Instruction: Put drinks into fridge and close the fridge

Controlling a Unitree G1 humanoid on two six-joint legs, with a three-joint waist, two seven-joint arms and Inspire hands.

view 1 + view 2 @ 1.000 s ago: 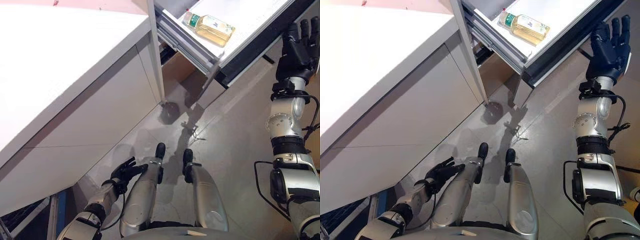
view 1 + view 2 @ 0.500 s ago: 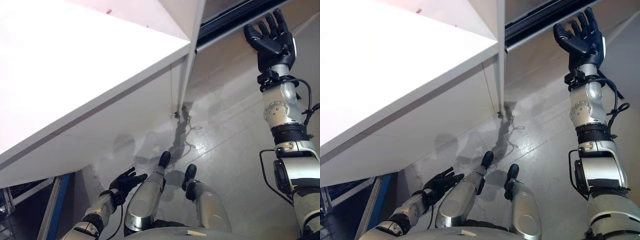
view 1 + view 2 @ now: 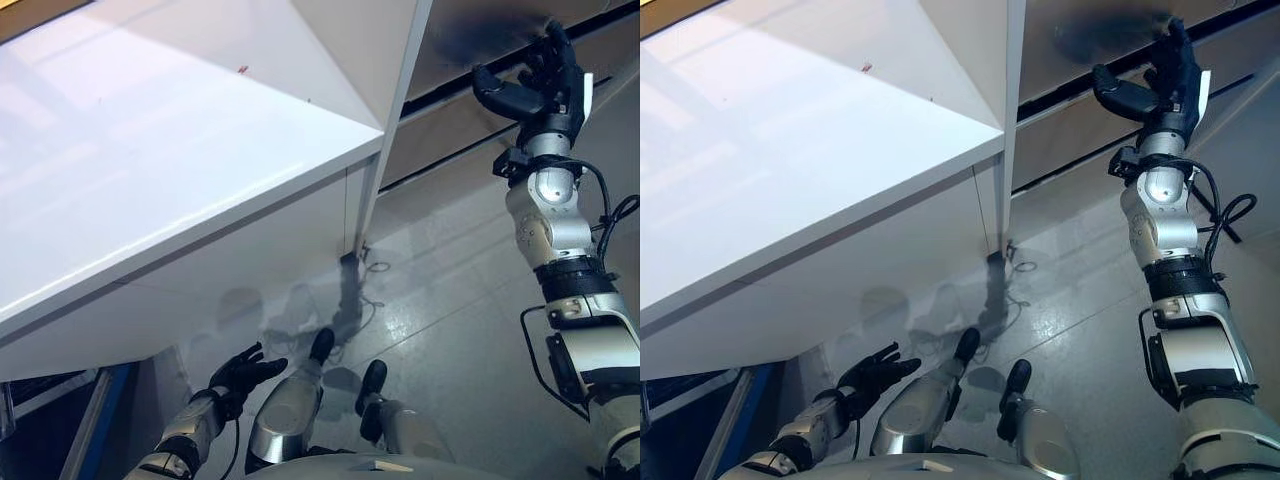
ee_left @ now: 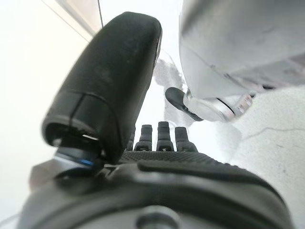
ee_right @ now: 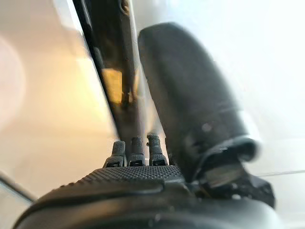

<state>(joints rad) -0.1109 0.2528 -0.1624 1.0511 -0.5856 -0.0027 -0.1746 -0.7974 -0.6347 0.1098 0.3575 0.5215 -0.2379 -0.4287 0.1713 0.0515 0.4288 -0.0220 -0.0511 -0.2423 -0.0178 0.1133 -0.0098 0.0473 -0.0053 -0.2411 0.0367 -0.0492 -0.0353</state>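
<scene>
A white cabinet (image 3: 180,190) rises at the left, and the fridge's grey drawer (image 3: 470,30) lies close against its front edge at the upper right. My right hand (image 3: 545,85) is raised with straight fingers set against the drawer's face; in the right wrist view the fingers (image 5: 136,148) point at a dark seam (image 5: 107,71) of the drawer. My left hand (image 3: 240,372) hangs low at the bottom left, open and empty; it also shows in the left wrist view (image 4: 159,138).
The grey floor (image 3: 450,300) spreads out below the drawer. The cabinet's front corner post (image 3: 365,215) comes down to the floor just ahead. A blue-edged frame (image 3: 100,425) stands at the lower left beside the cabinet.
The fridge drawer, open a second ago with a bottle lying in it, has been pushed shut by my right hand. The camera has shifted too. My left hand stays low.
</scene>
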